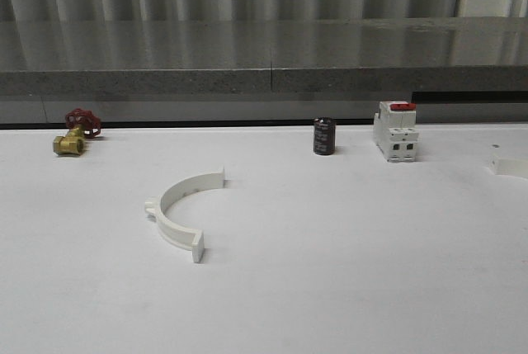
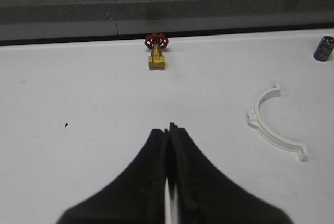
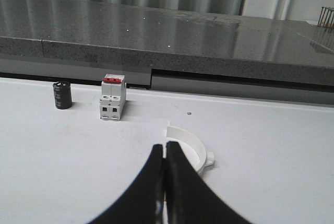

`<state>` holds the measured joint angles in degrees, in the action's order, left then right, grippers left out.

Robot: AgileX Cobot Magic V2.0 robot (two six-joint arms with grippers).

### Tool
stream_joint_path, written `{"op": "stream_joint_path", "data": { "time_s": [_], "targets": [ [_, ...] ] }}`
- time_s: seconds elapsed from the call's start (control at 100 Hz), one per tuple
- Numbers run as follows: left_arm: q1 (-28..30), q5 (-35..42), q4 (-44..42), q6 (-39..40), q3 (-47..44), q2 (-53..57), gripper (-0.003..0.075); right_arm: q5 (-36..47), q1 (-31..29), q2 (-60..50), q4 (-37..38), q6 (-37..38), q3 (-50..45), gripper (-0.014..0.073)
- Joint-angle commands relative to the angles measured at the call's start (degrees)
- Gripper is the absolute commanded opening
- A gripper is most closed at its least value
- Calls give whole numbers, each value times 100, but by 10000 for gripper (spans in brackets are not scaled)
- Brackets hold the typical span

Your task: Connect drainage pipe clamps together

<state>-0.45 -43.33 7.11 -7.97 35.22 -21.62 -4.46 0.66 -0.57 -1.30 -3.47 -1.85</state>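
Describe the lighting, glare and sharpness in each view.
Front view: soft even light, faint shadows beside the white plastic half-ring clamp; streaky reflections on the grey stone ledge. Left wrist view: the shut left gripper looms dark, slightly blurred. Right wrist view: glossy ledge glare; right gripper dark.

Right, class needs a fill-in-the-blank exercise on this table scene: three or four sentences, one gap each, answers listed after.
1. The brass valve has a ___ handwheel.
2. The left gripper has its fingers ___.
3. The clamp half in the front view lies on the ___ table.
4. Between the valve and the breaker stands a black ___.

Missing words: red; shut; white; cylinder
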Motion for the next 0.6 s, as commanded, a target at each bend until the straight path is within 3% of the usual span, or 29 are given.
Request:
{"op": "stream_joint_path", "data": {
  "time_s": [0.0,0.21,0.48,0.59],
  "targets": [
    [9,579,99,15,-49,328,-21,508,-31,-105,32,-15,123,-64],
    [9,906,99,15,-416,1095,-21,522,-31,-105,32,-15,123,-64],
    [9,840,99,15,-410,1259,-21,562,-31,-105,38,-15,166,-64],
    [9,840,99,15,-410,1259,-21,133,-31,-56,38,-15,435,-64]
  ]
}}
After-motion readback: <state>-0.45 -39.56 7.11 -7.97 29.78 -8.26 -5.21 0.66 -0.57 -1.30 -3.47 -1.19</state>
